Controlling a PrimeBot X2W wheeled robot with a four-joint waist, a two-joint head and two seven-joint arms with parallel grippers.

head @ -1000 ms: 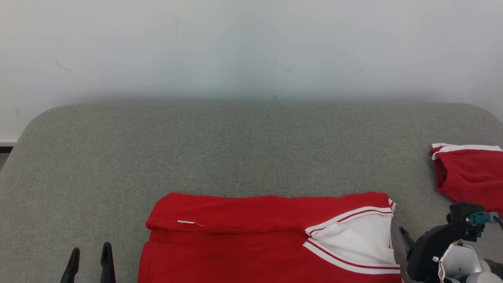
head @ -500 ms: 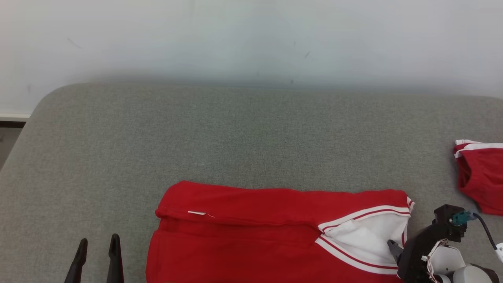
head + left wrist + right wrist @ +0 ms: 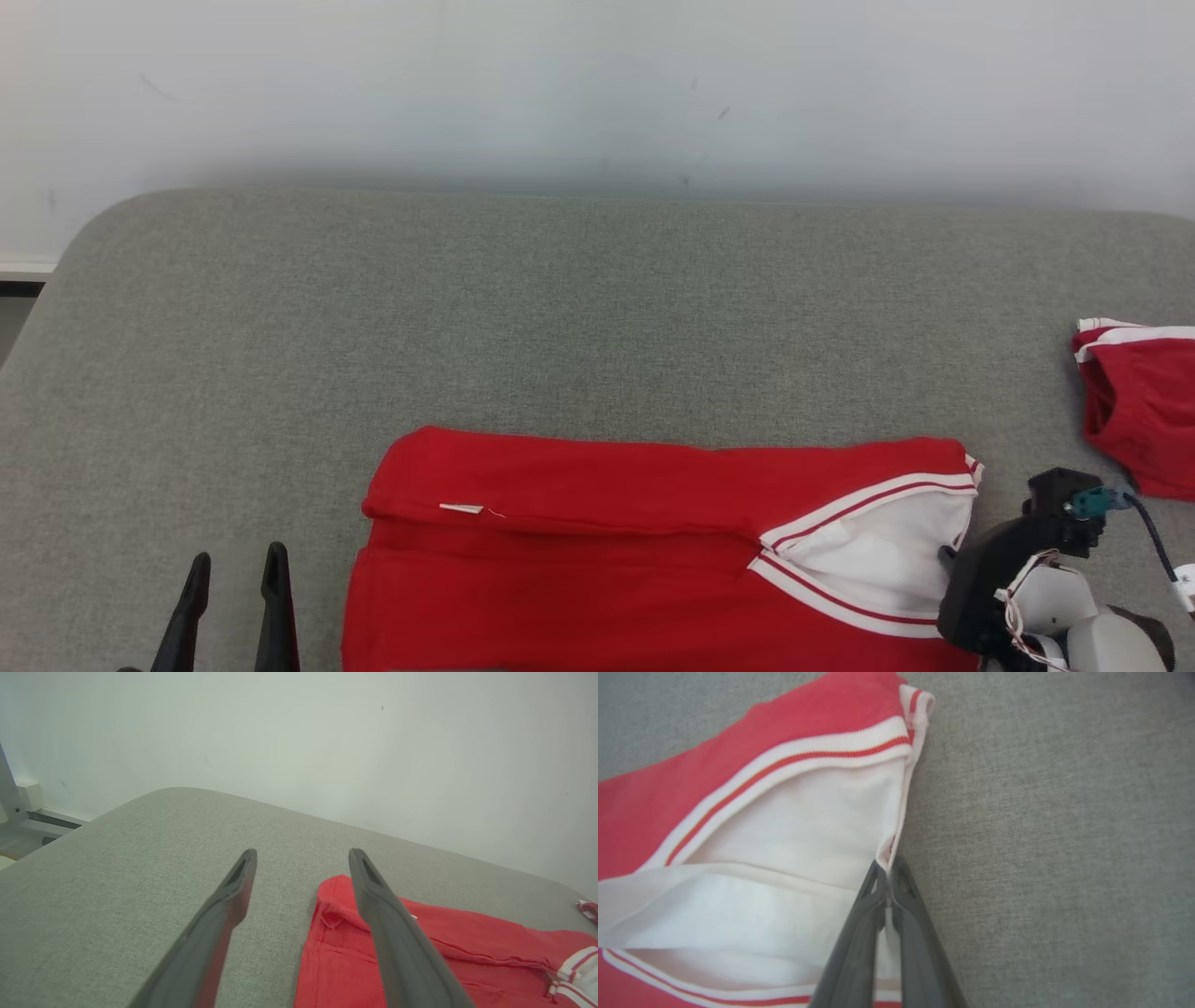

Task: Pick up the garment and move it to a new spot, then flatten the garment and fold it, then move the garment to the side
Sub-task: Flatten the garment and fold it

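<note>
The red garment [image 3: 607,541] with white-and-red striped trim lies folded on the grey cushioned surface [image 3: 560,308], near its front edge. Its white inner panel [image 3: 878,551] faces right. In the right wrist view my right gripper [image 3: 889,870] is shut on the white edge of the garment [image 3: 794,826], cloth pinched between the two dark fingers. In the head view that gripper [image 3: 948,557] sits at the garment's right end. My left gripper [image 3: 236,571] stands open over bare cushion just left of the garment; in the left wrist view its fingers [image 3: 238,882] straddle the garment's left corner [image 3: 336,905].
A second red piece with white trim [image 3: 1134,401] lies at the cushion's right edge. A pale wall [image 3: 597,84] rises behind the cushion. The cushion's rounded left corner [image 3: 103,224] drops to the floor.
My right gripper moved down onto the garment's white edge and shut on it. The head camera shifted, so the whole scene moved in the picture. The left gripper stayed open.
</note>
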